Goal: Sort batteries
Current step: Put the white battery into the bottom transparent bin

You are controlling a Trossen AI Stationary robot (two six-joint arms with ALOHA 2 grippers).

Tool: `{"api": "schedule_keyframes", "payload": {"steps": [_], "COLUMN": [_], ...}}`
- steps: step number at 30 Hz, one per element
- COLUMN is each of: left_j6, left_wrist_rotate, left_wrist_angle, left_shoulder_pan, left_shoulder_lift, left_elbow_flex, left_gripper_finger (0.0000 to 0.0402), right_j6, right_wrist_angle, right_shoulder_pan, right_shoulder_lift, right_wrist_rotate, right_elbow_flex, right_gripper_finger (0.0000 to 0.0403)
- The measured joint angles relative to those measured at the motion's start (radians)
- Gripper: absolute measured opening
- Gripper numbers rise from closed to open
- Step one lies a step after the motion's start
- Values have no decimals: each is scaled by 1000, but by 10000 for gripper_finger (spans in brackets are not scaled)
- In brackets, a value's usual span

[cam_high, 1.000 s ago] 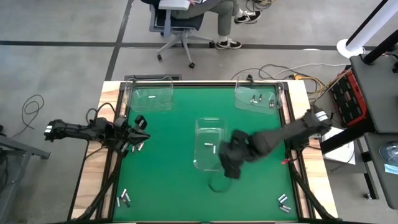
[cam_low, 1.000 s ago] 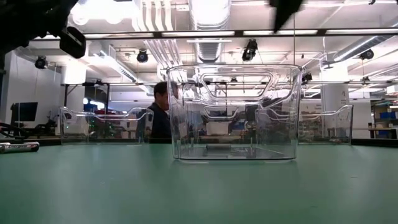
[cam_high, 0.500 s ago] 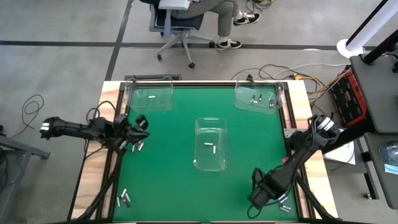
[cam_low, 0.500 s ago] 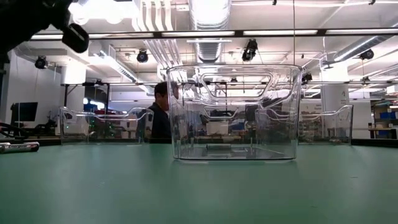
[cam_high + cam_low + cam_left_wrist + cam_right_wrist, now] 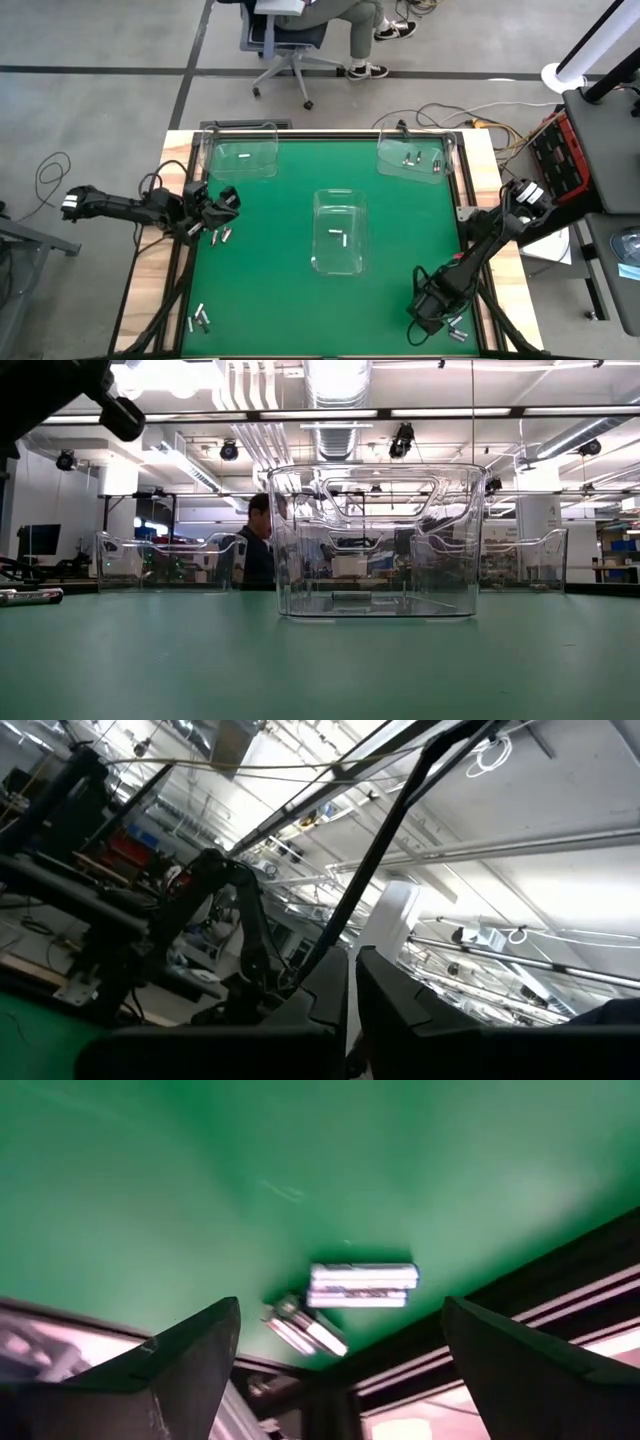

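Over corner batteries (image 5: pixel 361 1285), right gripper (image 5: pixel 335 1350) edged nearer, jaws open, left gripper (image 5: pixel 222 205) closed.

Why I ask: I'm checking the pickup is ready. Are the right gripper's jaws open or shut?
Open. In the right wrist view the right gripper has its jaws spread wide apart, with the batteries lying on the mat between them.

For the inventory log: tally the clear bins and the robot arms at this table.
Clear bins: 3, far left, far right, centre
Robot arms: 2, left hand, right hand
Total: 5
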Motion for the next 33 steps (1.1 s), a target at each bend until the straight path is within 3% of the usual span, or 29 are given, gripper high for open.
{"api": "schedule_keyframes", "payload": {"steps": [9, 21, 33], "left_j6": [0, 7, 8], "left_wrist_rotate": [-5, -48, -54], "left_wrist_angle": [2, 10, 14], "left_shoulder_pan": [0, 0, 0], "left_shoulder_lift": [35, 63, 81], "left_elbow_flex": [0, 0, 0], "left_gripper_finger": [7, 7, 7], "right_j6": [36, 51, 66], "right_wrist_angle": [187, 286, 313], "right_shoulder_pan": [0, 2, 0], "right_shoulder_lift": [-64, -51, -2], "right_wrist_rotate": [-23, -90, -119], "right_elbow_flex": [-137, -206, -215], "right_gripper_finger": [320, 317, 255]}}
